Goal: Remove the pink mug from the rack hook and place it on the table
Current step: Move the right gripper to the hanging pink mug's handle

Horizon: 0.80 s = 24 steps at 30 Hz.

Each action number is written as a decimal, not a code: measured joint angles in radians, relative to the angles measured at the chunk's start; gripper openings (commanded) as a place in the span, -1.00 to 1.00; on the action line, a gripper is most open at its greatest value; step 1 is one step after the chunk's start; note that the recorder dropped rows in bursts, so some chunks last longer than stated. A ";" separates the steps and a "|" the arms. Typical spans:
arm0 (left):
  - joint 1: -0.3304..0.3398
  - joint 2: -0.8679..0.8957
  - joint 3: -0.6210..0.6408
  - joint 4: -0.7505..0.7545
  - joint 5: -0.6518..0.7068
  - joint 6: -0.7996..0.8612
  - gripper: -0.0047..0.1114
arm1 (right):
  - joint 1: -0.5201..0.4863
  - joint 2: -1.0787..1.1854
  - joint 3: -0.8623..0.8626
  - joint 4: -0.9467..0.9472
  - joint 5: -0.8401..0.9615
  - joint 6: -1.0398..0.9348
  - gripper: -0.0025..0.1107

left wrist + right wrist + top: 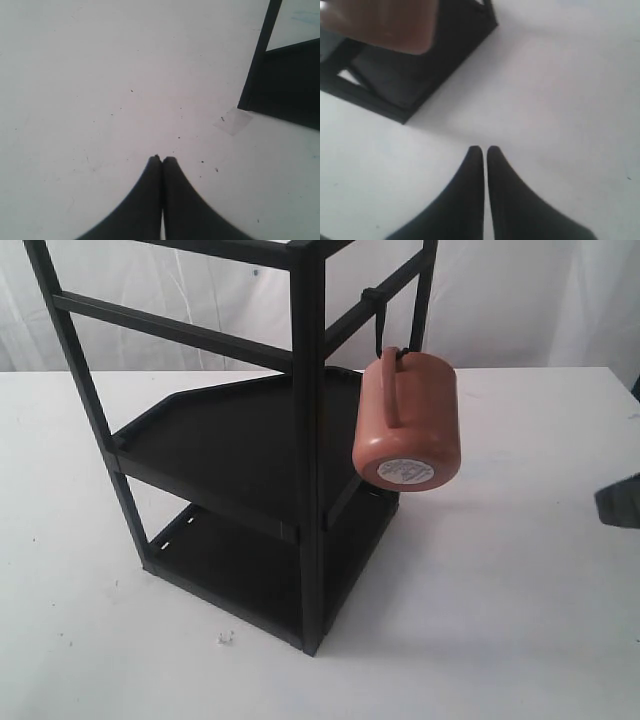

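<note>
The pink mug [405, 420] hangs by its handle from the rack hook [380, 325] on the black rack's upper bar, base with white sticker facing the camera. It shows blurred in the right wrist view as the pink mug [385, 22]. My right gripper [484, 149] is shut and empty over the white table [520, 600]; only a dark part of that arm [620, 502] shows at the exterior view's right edge, well right of the mug. My left gripper [163, 159] is shut, empty, above bare table [100, 90]; it is out of the exterior view.
The tall black rack [250, 440] with two shelves stands mid-table; its base corner [285, 85] shows in the left wrist view and its lower shelf [405, 75] in the right. A tape patch [232, 121] and a small white scrap [225, 639] lie on the table.
</note>
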 measured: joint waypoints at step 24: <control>0.000 0.000 0.000 0.000 0.000 0.000 -0.92 | 0.327 0.307 -0.259 0.132 -0.204 -0.239 -0.41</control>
